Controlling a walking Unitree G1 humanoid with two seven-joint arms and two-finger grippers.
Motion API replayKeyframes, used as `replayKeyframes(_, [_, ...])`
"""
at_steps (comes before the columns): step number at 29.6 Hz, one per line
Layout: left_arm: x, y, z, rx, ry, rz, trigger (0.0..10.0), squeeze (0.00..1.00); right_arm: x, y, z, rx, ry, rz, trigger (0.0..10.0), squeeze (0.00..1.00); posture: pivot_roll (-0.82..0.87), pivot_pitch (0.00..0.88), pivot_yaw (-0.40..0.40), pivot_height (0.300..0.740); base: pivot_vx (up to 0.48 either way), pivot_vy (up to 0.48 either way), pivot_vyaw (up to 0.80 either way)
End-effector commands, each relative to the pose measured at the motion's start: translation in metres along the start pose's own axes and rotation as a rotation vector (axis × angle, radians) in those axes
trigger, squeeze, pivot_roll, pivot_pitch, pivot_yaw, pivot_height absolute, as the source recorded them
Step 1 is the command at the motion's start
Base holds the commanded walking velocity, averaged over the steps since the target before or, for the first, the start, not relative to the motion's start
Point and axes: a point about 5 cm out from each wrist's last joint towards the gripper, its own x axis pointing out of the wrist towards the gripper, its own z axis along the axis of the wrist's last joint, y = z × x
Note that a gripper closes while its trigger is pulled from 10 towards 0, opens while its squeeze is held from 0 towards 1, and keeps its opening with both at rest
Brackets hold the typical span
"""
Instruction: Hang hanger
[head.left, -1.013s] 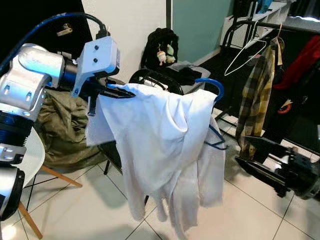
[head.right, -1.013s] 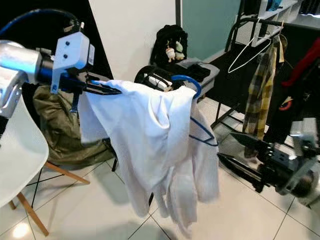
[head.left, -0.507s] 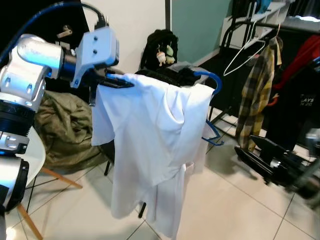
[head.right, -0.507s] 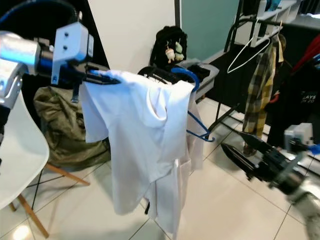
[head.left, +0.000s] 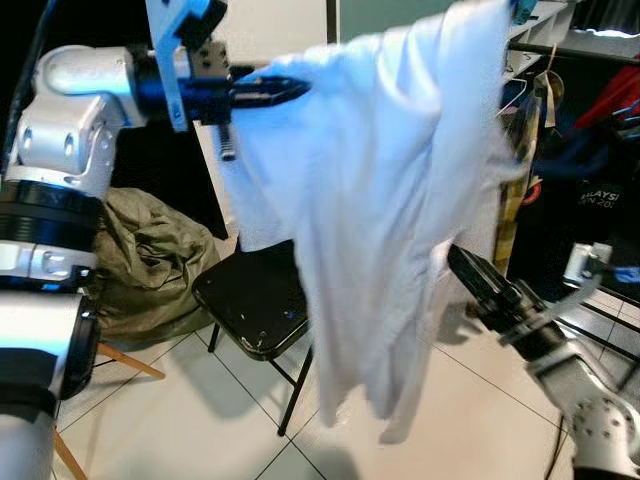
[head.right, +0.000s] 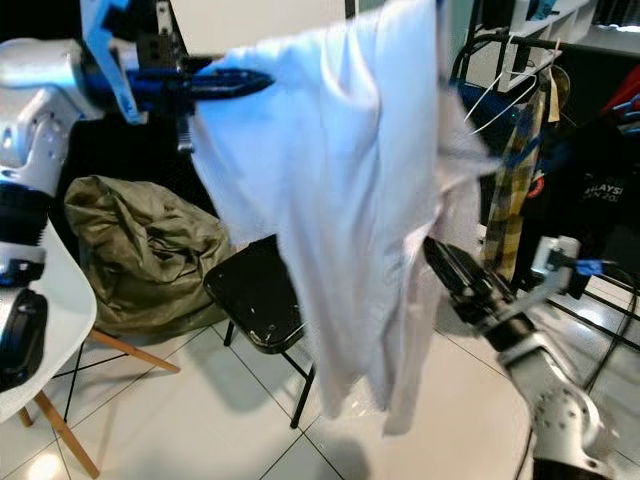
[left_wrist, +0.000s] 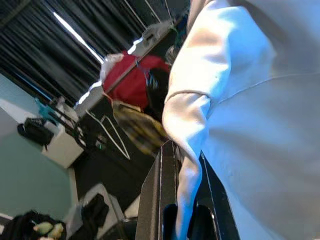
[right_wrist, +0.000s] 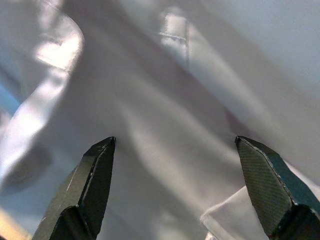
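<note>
- Your left tool (head.left: 285, 90) is clamped on the shoulder of the white shirt (head.left: 400, 200), held high near the clothes rail (head.left: 570, 50).
- Your right tool (right_wrist: 175, 200) gapes wide, empty, beside the cloth.
- Expect light, floppy fabric; grip the stiff hanger beneath.

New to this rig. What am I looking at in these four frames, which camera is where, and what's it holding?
It is a walking humanoid robot with two silver arms, each ending in a two-fingered black tool. The two wide pictures come from a stereo camera on its head and show the same scene. The two close-ups come from cameras on its wrists, looking along the fingers.

The left tool is shut on a white cloth shirt, held high and hanging loose. The hanger is hidden by the cloth here. The right tool is open, pointed close at the shirt fabric.

Below stands a black folding chair, with an olive-green bag beside it on the white tiled floor. A clothes rack with garments is behind.
</note>
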Motion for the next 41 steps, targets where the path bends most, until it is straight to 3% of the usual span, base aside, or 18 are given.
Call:
replayKeyframes(1, [-0.004, 0.006, 0.01, 0.013, -0.046, 0.033, 7.8, 0.0, 0.001, 0.0, 0.002, 0.017, -0.03, 0.001, 10.0, 0.0, -0.06, 0.036, 0.097, 0.74, 0.0, 0.0, 0.0])
replayKeyframes(3, [-0.004, 0.005, 0.01, 0.011, -0.053, 0.024, 7.8, 0.0, 0.004, 0.007, 0.013, 0.053, -0.118, 0.046, 10.0, 0.0, -0.06, 0.036, 0.097, 0.74, 0.0, 0.0, 0.0])
replayKeyframes(7, [-0.003, 0.003, 0.007, 0.007, -0.05, 0.022, 7.7, 0.0, 0.003, 0.018, 0.022, 0.082, -0.169, 0.136, 10.0, 0.0, -0.06, 0.036, 0.097, 0.74, 0.0, 0.0, 0.0])
replayKeyframes(8, [-0.003, 0.003, 0.007, 0.007, -0.05, 0.022, 7.7, 0.0, 0.003, 0.018, 0.022, 0.082, -0.169, 0.136, 10.0, 0.0, -0.06, 0.036, 0.097, 0.74, 0.0, 0.0, 0.0])
replayKeyframes(10, [-0.003, 0.004, 0.006, 0.003, -0.045, 0.032, 7.5, 0.0, -0.007, 0.033, 0.023, 0.081, -0.145, 0.268, 10.0, 0.0, -0.07, 0.038, 0.093, 0.74, 0.0, 0.0, 0.0])
replayKeyframes(12, [-0.003, 0.004, 0.006, 0.003, -0.045, 0.032, 7.5, 0.0, -0.007, 0.033, 0.023, 0.081, -0.145, 0.268, 10.0, 0.0, -0.07, 0.038, 0.093, 0.74, 0.0, 0.0, 0.0])
replayKeyframes(15, [-0.004, 0.004, 0.006, -0.005, -0.047, 0.039, 7.2, 0.0, -0.024, 0.04, 0.022, 0.084, -0.11, 0.356, 10.0, 0.0, -0.07, 0.041, 0.095, 0.74, 0.0, 0.0, 0.0])
replayKeyframes(24, [-0.006, 0.005, 0.006, -0.005, -0.051, 0.029, 7.1, 0.0, -0.031, 0.039, 0.019, 0.1, -0.102, 0.358, 10.0, 0.0, -0.06, 0.042, 0.096, 0.74, 0.0, 0.0, 0.0])
replayKeyframes(28, [-0.009, 0.005, 0.007, -0.006, -0.053, 0.021, 7.0, 0.0, -0.042, 0.031, 0.023, 0.121, -0.135, 0.342, 10.0, 0.0, -0.06, 0.04, 0.096, 0.74, 0.0, 0.0, 0.0])
replayKeyframes(41, [-0.01, 0.001, 0.005, -0.015, -0.06, -0.012, 6.9, 0.0, -0.034, 0.023, 0.031, 0.112, -0.187, 0.291, 10.0, 0.0, -0.07, 0.033, 0.092, 0.74, 0.0, 0.0, 0.0])
